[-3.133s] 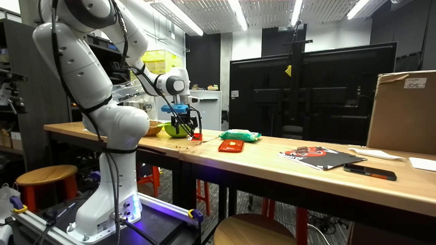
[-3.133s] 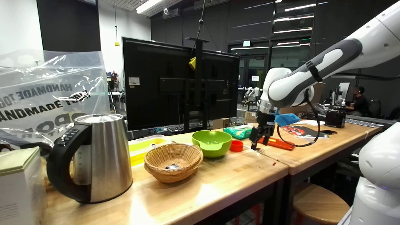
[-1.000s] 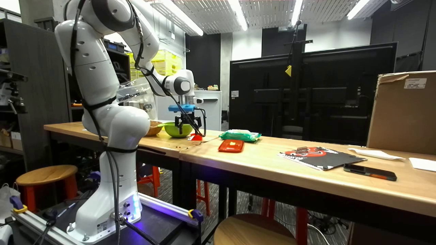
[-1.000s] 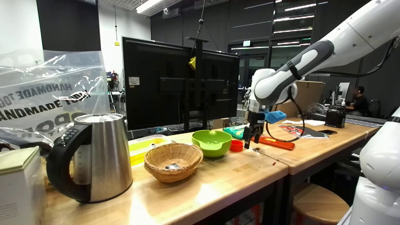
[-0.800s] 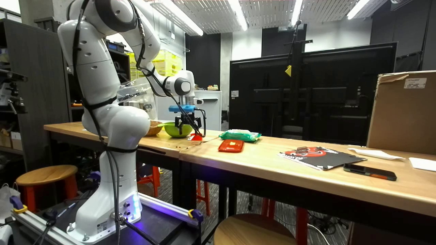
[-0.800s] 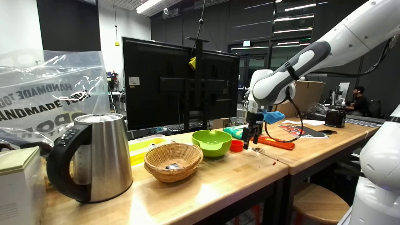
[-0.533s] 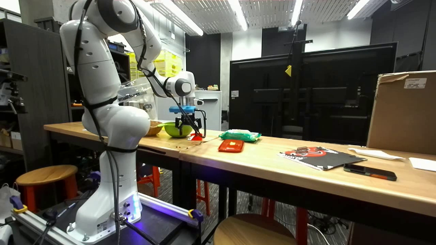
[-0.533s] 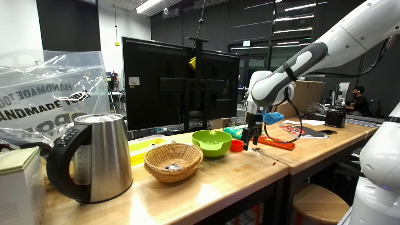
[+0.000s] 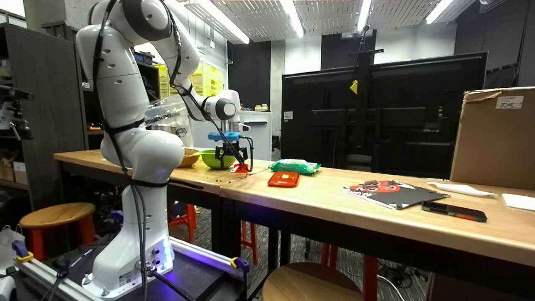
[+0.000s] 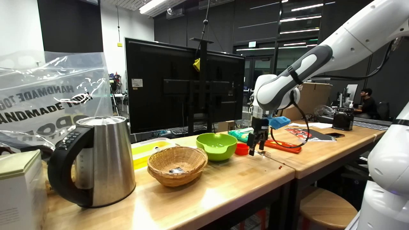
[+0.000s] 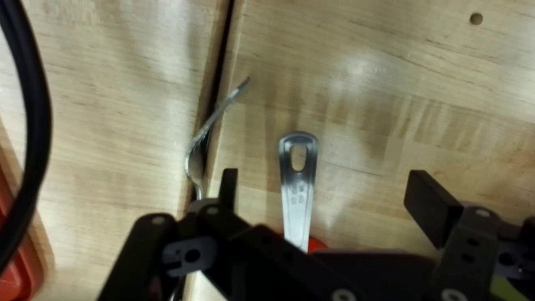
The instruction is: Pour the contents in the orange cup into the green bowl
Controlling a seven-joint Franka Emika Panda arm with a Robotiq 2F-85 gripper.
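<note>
The orange cup point(image 10: 242, 149) stands on the table beside the green bowl point(image 10: 220, 156); in the wrist view only its edge point(image 11: 317, 244) shows, the rest hidden behind the gripper. Its flat metal handle point(image 11: 297, 188) points away from the cup, between my fingers, nearer the left one. My gripper point(image 11: 330, 197) is open and empty, pointing down above the handle, touching nothing that I can see. In an exterior view the gripper point(image 10: 257, 149) is just right of the cup. The lime bowl point(image 9: 211, 159) is partly behind the gripper in an exterior view. The cup's contents do not show.
A fork point(image 11: 196, 163) lies along the table seam beside the handle. A wicker basket point(image 10: 179, 179) stands beside the bowl, and a steel kettle point(image 10: 111, 166) beyond it. A red-orange tray point(image 9: 284, 179) and a green wipes pack point(image 9: 295, 166) lie on the adjoining table.
Over three seconds my gripper has moved toward the cup and bowl, leftward in an exterior view. In the last second it has sunk slightly, still open. The cup and bowl have not moved.
</note>
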